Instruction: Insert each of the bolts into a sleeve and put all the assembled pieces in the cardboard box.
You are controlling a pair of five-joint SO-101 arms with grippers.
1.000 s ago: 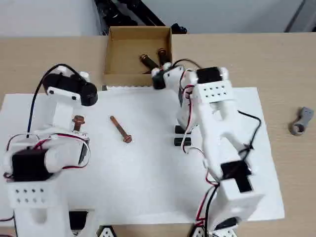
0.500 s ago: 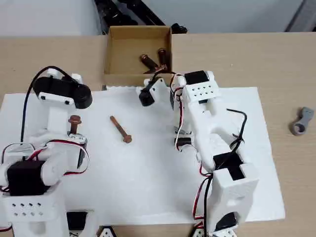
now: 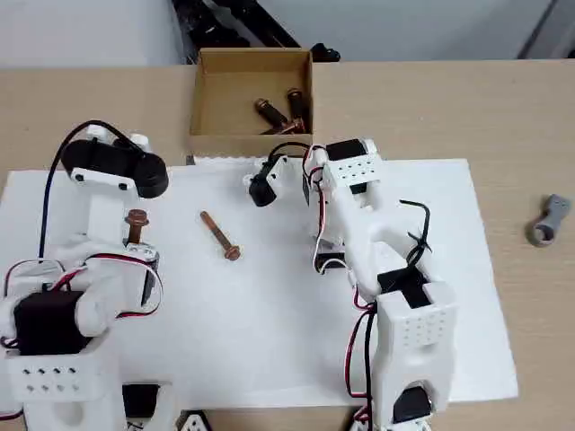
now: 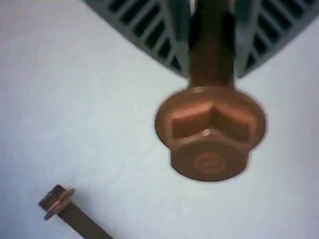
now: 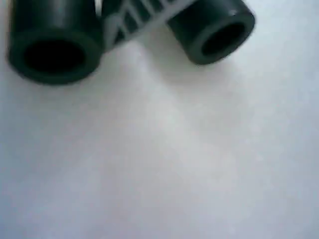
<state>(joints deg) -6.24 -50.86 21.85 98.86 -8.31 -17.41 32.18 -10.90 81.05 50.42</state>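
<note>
My right arm point(image 3: 359, 211) has pulled back from the cardboard box point(image 3: 208, 99). A second ago its tip was right at the box's near wall. Now the arm is folded over the white sheet point(image 3: 269, 332). My left arm has hardly moved in the last half second.

Closest to me, my right gripper point(image 5: 133, 21) sits just beside one black sleeve point(image 5: 55, 50) and a second sleeve point(image 5: 217, 32). Both lie on the sheet, with their round open ends facing my wrist camera. I cannot tell if those jaws are apart or together.

A little farther out, my left gripper point(image 4: 211, 47) is clamped tight on the shaft of the held bolt point(image 4: 209, 132). The held bolt's long side runs up and down, and its head points up.

The loose bolt point(image 3: 220, 235) lies flat on the sheet between my arms. It is slanted, with its head at the near right end and its tip toward the far left.

Farthest off, brown bolt pieces point(image 3: 269, 112) lie inside the box.
</note>
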